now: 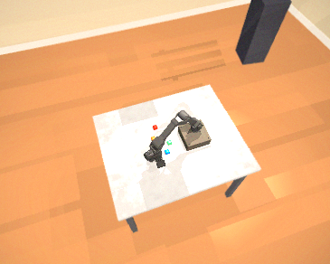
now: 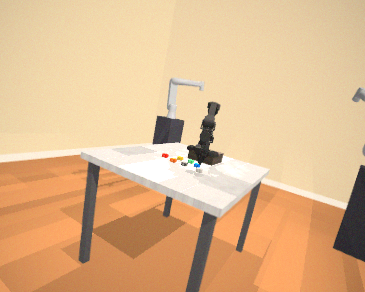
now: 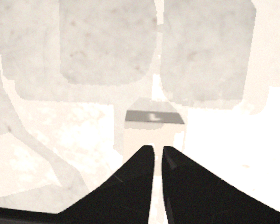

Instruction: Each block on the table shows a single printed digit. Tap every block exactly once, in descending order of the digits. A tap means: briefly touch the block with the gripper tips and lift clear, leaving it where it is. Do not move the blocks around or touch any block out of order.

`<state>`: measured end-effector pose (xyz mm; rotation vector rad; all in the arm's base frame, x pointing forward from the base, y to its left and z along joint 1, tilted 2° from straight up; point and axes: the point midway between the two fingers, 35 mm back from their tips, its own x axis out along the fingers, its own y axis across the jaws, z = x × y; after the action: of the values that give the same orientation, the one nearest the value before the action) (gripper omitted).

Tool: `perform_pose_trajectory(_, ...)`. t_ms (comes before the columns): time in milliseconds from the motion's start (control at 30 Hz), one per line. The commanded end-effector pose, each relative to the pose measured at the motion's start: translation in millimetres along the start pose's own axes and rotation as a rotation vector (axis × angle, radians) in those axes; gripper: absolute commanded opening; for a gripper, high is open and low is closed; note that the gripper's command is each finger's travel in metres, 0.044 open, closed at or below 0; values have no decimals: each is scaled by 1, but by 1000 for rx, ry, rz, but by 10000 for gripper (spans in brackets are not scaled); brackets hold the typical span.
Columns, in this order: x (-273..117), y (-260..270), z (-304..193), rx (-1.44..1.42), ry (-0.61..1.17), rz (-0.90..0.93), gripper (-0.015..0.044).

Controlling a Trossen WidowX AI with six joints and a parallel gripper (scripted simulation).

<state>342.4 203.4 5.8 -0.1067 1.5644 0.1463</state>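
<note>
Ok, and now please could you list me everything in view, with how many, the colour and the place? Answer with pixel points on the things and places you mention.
Red block (image 1: 155, 127) (image 2: 165, 155): one, red, table.
Orange block (image 1: 153, 138) (image 2: 173, 160): one, orange, table.
Yellow block (image 2: 180, 158): one, yellow, table.
Green block (image 1: 169, 143) (image 2: 191, 161): one, green, table.
Black block (image 2: 184, 164): one, black, table.
Blue block (image 1: 167, 152) (image 2: 197, 165): one, blue, table.
White block (image 2: 199, 170) (image 3: 150, 134): one, whitish, near the gripper.
Table (image 1: 111, 181) (image 2: 228, 195): one, whitish top, dark legs, on the floor.
Floor (image 1: 34, 181) (image 2: 18, 225): one, orange-brown.
Walls (image 1: 57, 23) (image 2: 263, 75): cream, behind.
Pedestals (image 1: 260, 36) (image 2: 163, 131): two in exterior view, dark, beyond the table.
Grey arms (image 2: 172, 95): two, on pedestals.
Base box (image 1: 206, 140) (image 2: 218, 158): one, brown, under the arm.
Arm (image 1: 167, 133) (image 2: 208, 122): one, black, over the table.
Gripper (image 1: 161, 164) (image 2: 201, 159) (image 3: 156, 155): one, black, shut.
</note>
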Motion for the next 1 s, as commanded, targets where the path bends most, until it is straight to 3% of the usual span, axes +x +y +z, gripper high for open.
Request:
perform_pose_trajectory(0,7,0,-1,3,3,1,20)
perform_pose_trajectory(700,29,0,-1,3,3,1,20)
perform_pose_trajectory(800,2,0,-1,3,2,1,20)
perform_pose_trajectory(967,-1,0,-1,3,3,1,20)
